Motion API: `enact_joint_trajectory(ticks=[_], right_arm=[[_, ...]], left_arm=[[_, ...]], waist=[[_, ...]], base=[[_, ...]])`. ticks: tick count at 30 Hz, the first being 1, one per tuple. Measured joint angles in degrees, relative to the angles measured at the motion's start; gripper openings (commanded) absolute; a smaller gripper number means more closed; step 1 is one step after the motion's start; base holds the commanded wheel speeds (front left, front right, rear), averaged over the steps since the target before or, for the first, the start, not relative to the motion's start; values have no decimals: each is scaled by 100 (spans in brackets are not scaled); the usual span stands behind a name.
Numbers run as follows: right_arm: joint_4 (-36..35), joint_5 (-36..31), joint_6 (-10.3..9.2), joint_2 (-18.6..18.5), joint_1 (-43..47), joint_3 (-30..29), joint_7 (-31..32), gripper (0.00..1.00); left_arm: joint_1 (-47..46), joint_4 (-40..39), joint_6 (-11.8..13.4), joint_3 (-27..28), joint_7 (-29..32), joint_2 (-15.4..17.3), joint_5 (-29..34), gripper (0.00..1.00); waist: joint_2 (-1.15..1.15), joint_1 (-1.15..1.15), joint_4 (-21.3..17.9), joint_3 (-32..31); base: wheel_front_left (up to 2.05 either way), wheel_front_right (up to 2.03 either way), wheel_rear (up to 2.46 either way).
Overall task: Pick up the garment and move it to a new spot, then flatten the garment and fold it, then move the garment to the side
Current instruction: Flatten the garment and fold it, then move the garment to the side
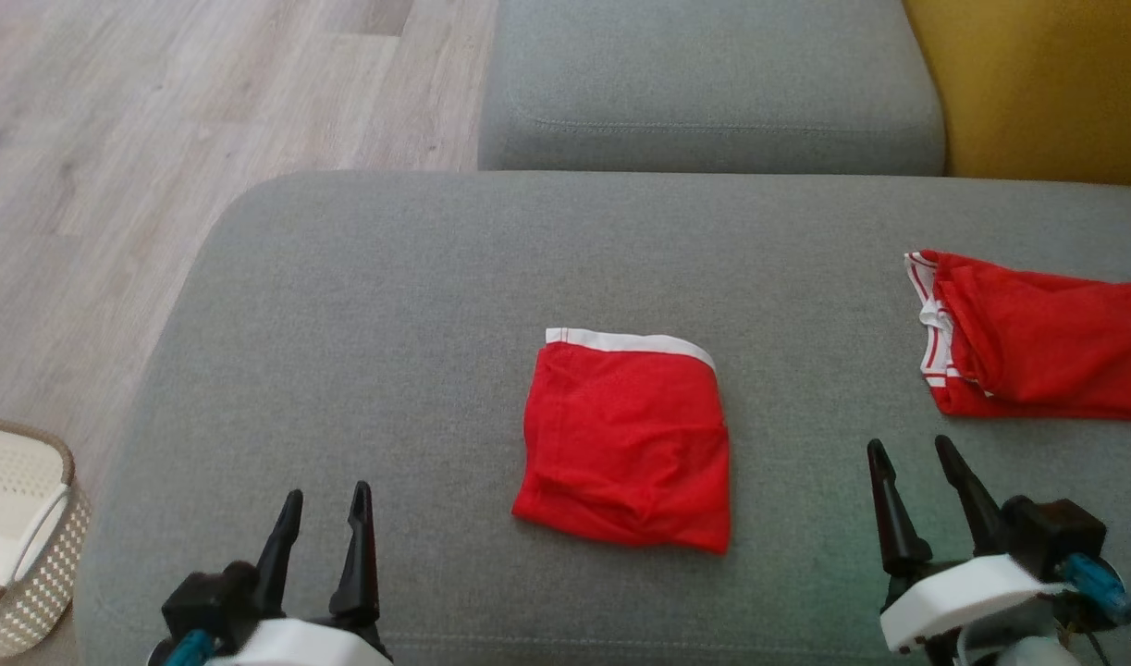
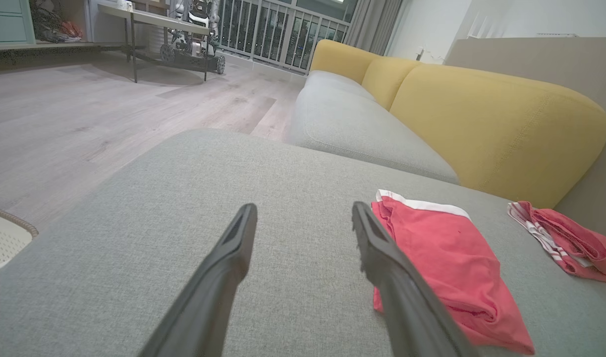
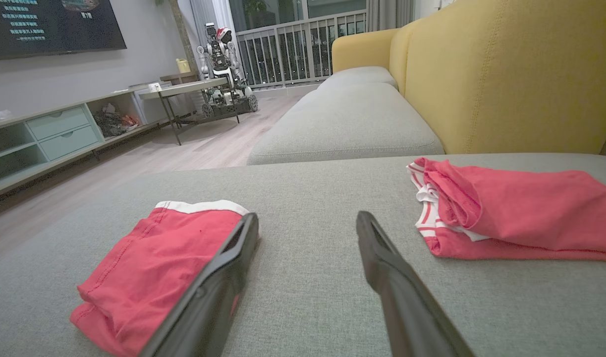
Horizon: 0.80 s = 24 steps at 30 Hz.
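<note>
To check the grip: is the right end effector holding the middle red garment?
No, the right end effector stands open beside the folded garment, not touching it.

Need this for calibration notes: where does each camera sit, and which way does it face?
Head view: on the head, looking down at the grey cushion, folded garment centred; left gripper and right gripper below.
Left wrist view: low over the cushion, facing the yellow backrest and floor; left fingers rise from below.
Right wrist view: low, facing likewise; right fingers rise from below.
Shared: every view shows the folded garment and second garment.
</note>
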Motion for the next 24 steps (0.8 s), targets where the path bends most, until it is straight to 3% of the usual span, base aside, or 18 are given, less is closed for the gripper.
enact_joint_trajectory(ticks=[13, 18, 24], right_arm=[[140, 144, 0, 0, -2, -14, -36, 100], [327, 1043, 0, 8, -4, 272, -2, 100], [955, 1758, 0, 9, -367, 632, 479, 100]], left_arm=[[2, 12, -2, 2, 0, 0, 62, 100], [2, -60, -1, -102, 0, 1, 347, 100], [-4, -67, -45, -203, 0, 1, 348, 100]], waist=[[0, 0, 23, -117], [0, 0, 174, -73], [0, 0, 415, 100]], base=[[0, 0, 0], [0, 0, 0], [0, 0, 0]])
